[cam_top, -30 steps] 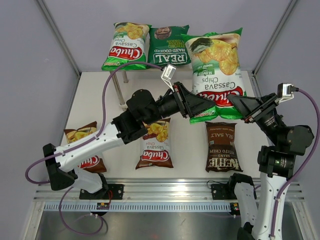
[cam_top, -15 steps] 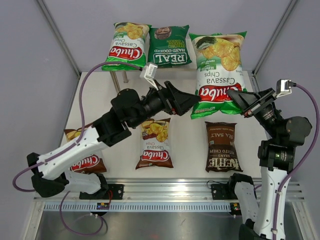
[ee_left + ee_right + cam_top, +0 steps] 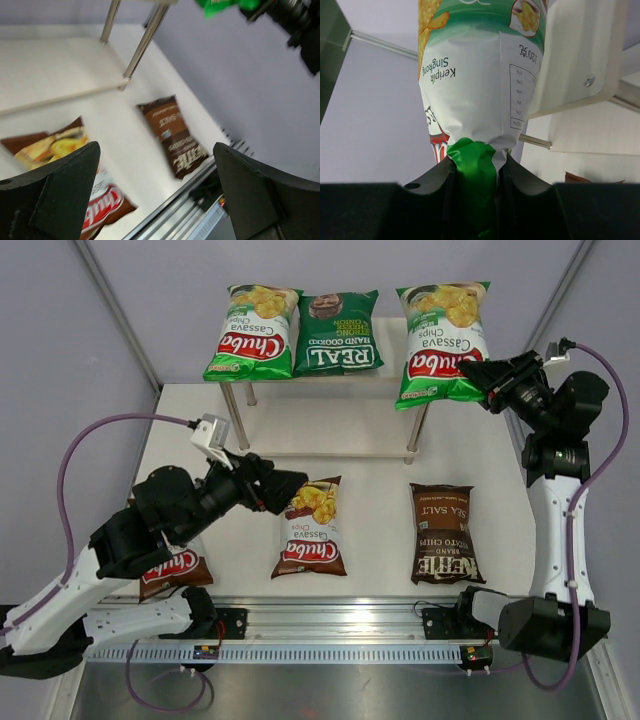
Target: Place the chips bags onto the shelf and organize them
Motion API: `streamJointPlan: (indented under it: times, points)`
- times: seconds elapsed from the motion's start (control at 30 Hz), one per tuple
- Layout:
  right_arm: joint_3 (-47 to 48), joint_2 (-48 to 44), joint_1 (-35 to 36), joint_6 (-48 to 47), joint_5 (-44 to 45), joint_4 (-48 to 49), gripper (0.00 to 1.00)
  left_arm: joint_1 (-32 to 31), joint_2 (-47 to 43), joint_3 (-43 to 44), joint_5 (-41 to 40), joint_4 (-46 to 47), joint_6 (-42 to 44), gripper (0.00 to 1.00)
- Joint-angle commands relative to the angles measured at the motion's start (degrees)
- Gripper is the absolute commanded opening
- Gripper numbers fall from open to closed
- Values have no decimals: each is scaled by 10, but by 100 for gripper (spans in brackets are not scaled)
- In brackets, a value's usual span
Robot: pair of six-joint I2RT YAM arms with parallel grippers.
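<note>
My right gripper (image 3: 476,172) is pinched narrow on the crimped bottom seam of a light-green bag (image 3: 440,335). That bag lies over the right end of the top board of the shelf (image 3: 320,425), with its lower edge hanging past the front. I cannot tell whether it rests there fully. My left gripper (image 3: 288,485) has its jaws spread wide and holds nothing, high over the table beside the middle brown bag (image 3: 312,530).

Two more bags lie side by side on the top board, a second light-green bag (image 3: 250,330) and a dark-green bag (image 3: 337,333). On the table are the middle brown bag, another brown bag (image 3: 165,565) partly under my left arm, and a dark-brown sea-salt bag (image 3: 445,533).

I judge the job about half done once I let go, with three bags left to shelve.
</note>
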Motion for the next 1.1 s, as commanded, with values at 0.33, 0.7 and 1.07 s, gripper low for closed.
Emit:
streamJointPlan:
  times: [0.33,0.7,1.07]
  points:
    - [213,203,21,-78,25,-86,19,0,-187,-92,-57,-249,129,99]
    - [295,286,86,-121,84,-168,19,0,-239,-210,-75,-138,163,99]
    - [301,299,116,-124,109,-177,19,0,-248,-223,-73,-137,157,99]
